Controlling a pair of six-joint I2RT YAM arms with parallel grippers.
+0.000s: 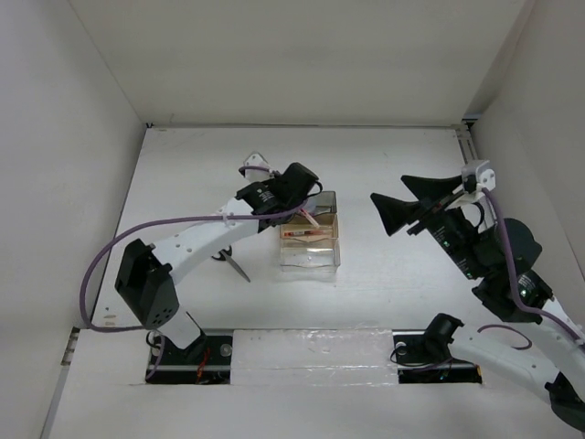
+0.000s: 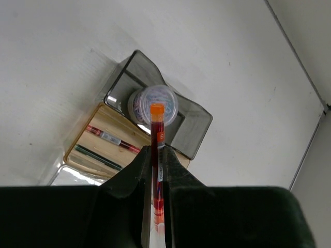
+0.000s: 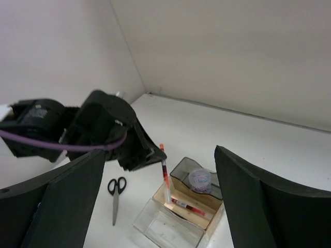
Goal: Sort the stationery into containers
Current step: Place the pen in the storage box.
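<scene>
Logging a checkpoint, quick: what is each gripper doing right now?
Left gripper: shut on a thin red pen.
Right gripper: open, holding nothing.

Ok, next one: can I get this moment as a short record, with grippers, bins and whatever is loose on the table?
left gripper: shut on held red pen, raised over the bins
right gripper: open, empty, to the right of the bins
dark grey bin: round clear tub of small items inside
amber bin: second red pen and dark pen lying flat
clear bin: nothing seen inside
scissors: on the table, left of the bins, not yet sorted
</scene>
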